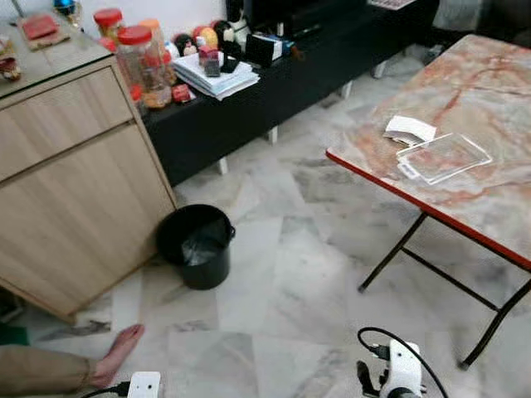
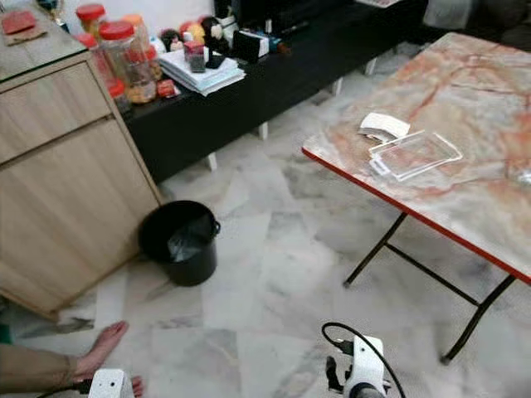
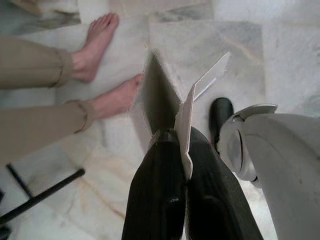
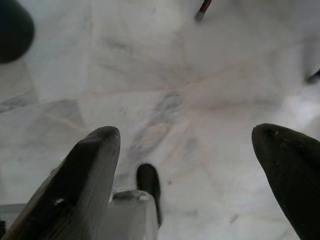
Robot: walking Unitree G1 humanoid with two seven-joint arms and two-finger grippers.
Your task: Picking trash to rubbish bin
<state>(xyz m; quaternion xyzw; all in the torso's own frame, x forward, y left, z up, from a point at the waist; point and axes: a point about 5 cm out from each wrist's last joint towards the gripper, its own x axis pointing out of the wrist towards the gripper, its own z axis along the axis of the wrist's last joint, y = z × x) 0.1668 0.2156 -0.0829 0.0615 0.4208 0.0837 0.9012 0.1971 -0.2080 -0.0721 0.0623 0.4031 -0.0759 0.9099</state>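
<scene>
A black rubbish bin (image 1: 197, 245) with a dark liner stands on the marble floor beside the wooden cabinet. On the marble-topped table (image 1: 489, 207) to the right lie a folded white paper (image 1: 409, 128) and a clear plastic tray (image 1: 444, 156). In the left wrist view my left gripper (image 3: 182, 137) is shut on a thin white and grey card (image 3: 160, 95), held low over the floor near a person's bare feet. My right gripper (image 4: 186, 131) hangs open over bare floor with nothing between its fingers.
A light wooden cabinet (image 1: 75, 182) stands at the left. Behind it runs a black low bench (image 1: 274, 83) with jars, papers and toys. A person's foot (image 1: 120, 348) and trouser leg lie at the lower left. The table's black folding legs (image 1: 415, 249) reach the floor at the right.
</scene>
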